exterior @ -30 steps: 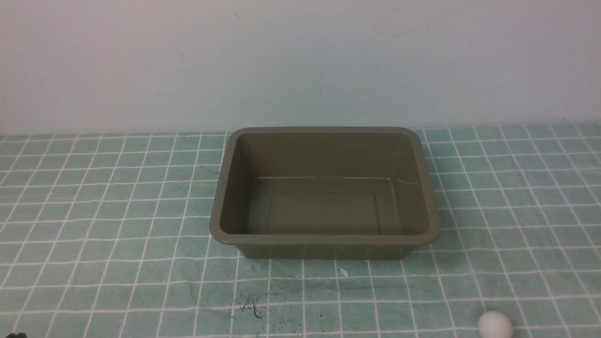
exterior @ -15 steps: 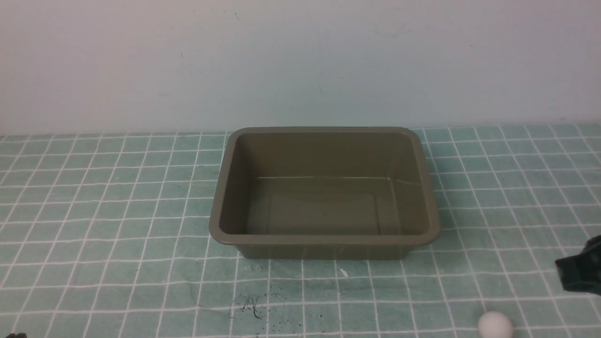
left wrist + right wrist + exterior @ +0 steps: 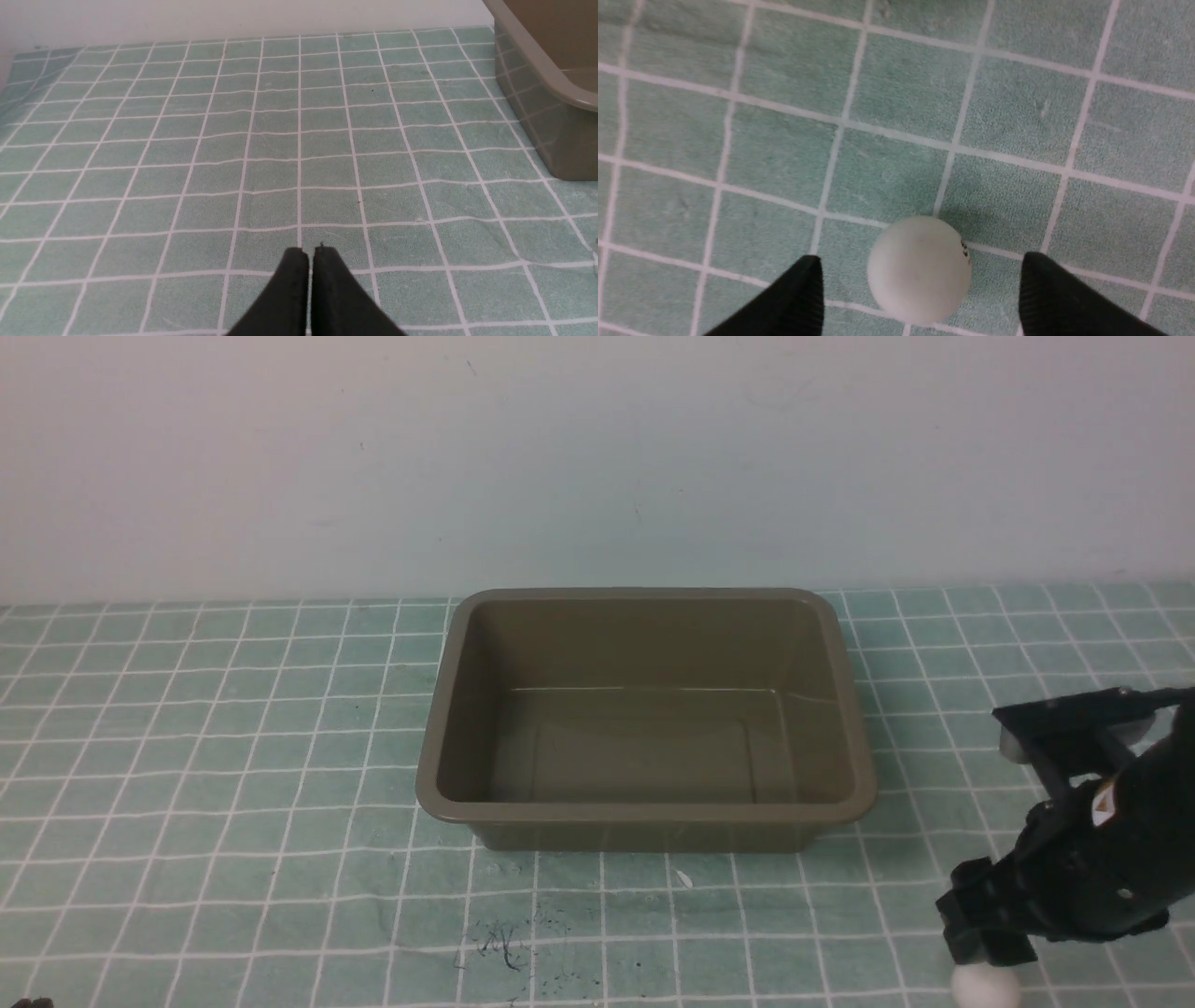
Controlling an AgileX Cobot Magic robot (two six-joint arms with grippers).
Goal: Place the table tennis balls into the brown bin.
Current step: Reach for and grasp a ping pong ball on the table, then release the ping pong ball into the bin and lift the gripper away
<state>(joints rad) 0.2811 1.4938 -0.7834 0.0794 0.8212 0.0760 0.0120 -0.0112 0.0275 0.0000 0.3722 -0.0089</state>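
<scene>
The brown bin (image 3: 644, 812) sits in the middle of the checked cloth with nothing inside; one corner of this tub (image 3: 551, 84) shows in the left wrist view. A white table tennis ball (image 3: 985, 987) lies at the near right edge, partly under my right arm. In the right wrist view the ball (image 3: 920, 269) rests on the cloth between the spread tips of my right gripper (image 3: 920, 275), which is open and not touching it. My left gripper (image 3: 310, 254) is shut on nothing, low over bare cloth left of the bin.
A green cloth with a white grid (image 3: 233, 784) covers the table up to a pale wall (image 3: 597, 457). Dark scuff marks (image 3: 504, 943) and a small white fleck (image 3: 684, 878) lie in front of the bin.
My right arm has come in from the right edge and moved forward and down over the ball, now covering its upper part. The bin and ball have not moved.
</scene>
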